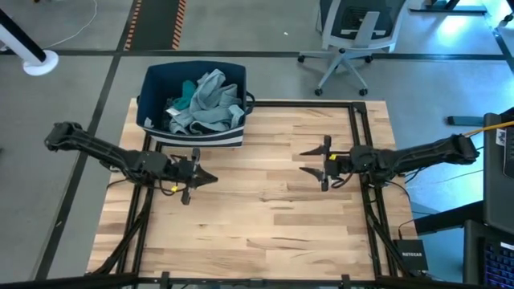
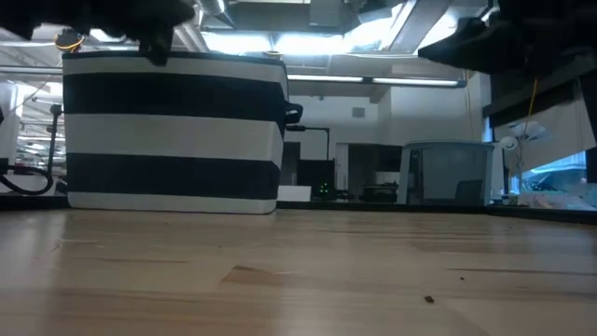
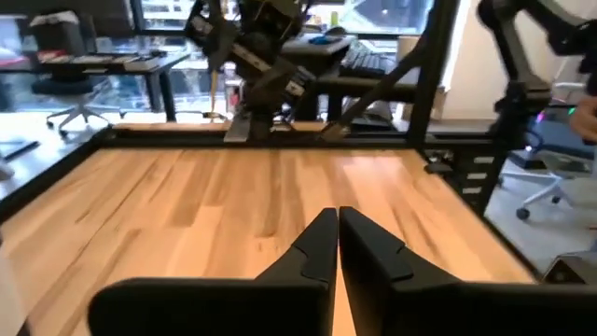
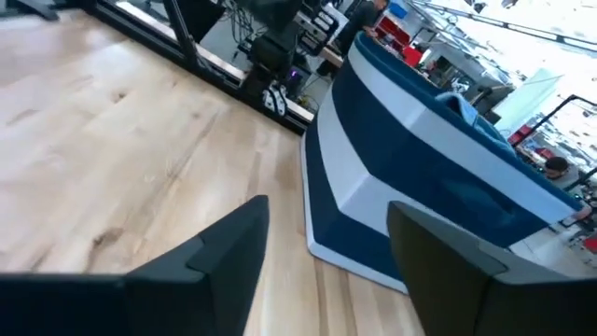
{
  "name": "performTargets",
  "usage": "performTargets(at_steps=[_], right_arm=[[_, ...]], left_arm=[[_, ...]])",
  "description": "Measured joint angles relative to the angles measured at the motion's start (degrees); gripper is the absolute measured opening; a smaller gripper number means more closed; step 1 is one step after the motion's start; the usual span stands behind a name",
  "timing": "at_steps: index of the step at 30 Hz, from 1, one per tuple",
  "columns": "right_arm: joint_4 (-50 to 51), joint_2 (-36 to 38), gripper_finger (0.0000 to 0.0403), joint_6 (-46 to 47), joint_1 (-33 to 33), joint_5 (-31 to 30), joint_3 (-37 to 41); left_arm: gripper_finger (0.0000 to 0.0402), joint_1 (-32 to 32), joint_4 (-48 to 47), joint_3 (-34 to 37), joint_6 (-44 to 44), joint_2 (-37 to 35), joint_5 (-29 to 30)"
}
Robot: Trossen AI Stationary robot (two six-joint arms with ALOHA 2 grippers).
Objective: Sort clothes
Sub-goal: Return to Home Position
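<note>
The clothes [image 1: 201, 104] lie in the blue bin [image 1: 151, 90] on the tabletop [image 1: 257, 221]. The left end effector [image 1: 210, 178] is closed, the right end effector [image 1: 305, 160] open; both hold nothing.

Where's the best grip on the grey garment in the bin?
I'd pinch a raised fold of the grey garment, coming straight down. It lies bunched on top of the heap, and the upright walls of the bin block any side approach.

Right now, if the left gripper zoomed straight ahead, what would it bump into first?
Probably the right gripper. The left gripper, shut, points across bare table toward it; nothing lies between, though it might slip just past.
</note>
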State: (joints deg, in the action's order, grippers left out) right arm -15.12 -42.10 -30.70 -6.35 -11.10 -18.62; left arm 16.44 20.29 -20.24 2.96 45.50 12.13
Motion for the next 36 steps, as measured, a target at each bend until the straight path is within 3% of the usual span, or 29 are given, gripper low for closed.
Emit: performTargets(at_steps=[8,15,24,31,36], right_arm=[[-2.1,2.9,0.0122,-1.1,0.0,0.2,6.0],[-2.5,9.3,0.0015,0.6,0.0,0.2,12.0],[-4.2,19.5,0.0034,0.8,0.0,3.2,18.2],[1.3,25.5,0.0008,1.8,0.0,3.7,18.2],[5.6,29.7,0.0012,1.8,0.0,3.7,18.2]], left_arm=[[0.0002,-4.4,1.5,6.8,1.8,-3.8,-0.6],[0.0002,-5.8,1.8,13.2,4.2,-12.3,-1.7],[0.0003,-5.8,-1.3,17.8,4.4,-22.0,-1.6],[0.0001,-5.9,-4.5,19.7,4.1,-27.7,-0.9],[0.0001,-6.5,-9.9,19.7,4.3,-32.3,0.1]])
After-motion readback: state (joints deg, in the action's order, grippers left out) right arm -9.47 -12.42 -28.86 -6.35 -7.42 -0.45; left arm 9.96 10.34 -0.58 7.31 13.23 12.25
